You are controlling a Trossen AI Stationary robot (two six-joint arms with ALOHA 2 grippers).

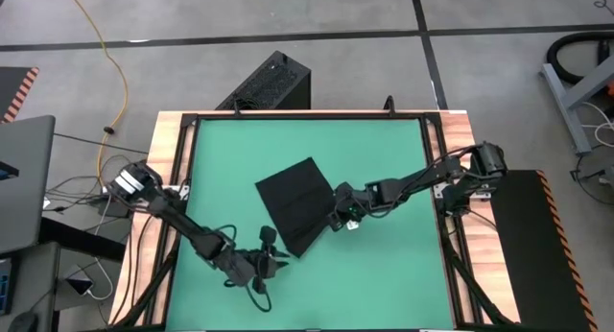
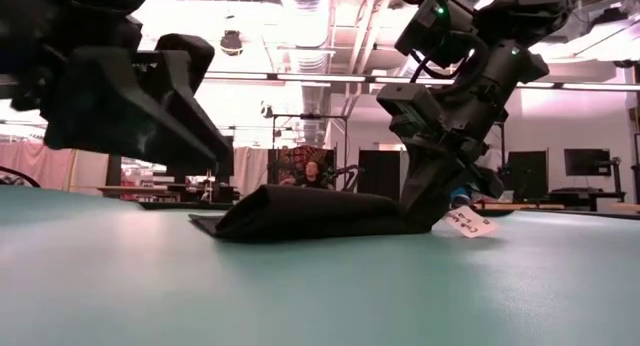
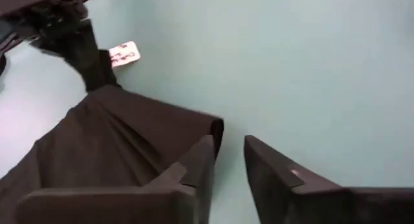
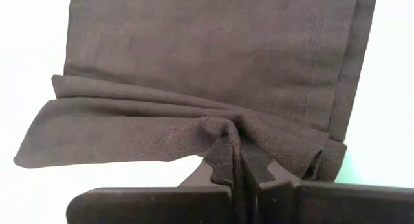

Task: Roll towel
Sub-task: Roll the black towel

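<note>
The black towel lies partly folded in the middle of the green table, and in the low view it shows as a low dark heap. Its white tag sticks out by my right gripper, which is shut on the towel's right side. My left gripper hovers open just off the towel's near corner, above the table. Only green mat shows between its fingers. My right gripper pinches the towel's edge between its two shut fingers, near the corner with the tag. The cloth bunches into several folds where the fingers meet. The fingers slant down from the table's right side. The pinched part is raised a little; the rest lies on the table.
A black vented box stands beyond the table's far edge. A black frame borders the green mat. Open mat lies to the left, far side and near right of the towel. A person sits far off in the room.
</note>
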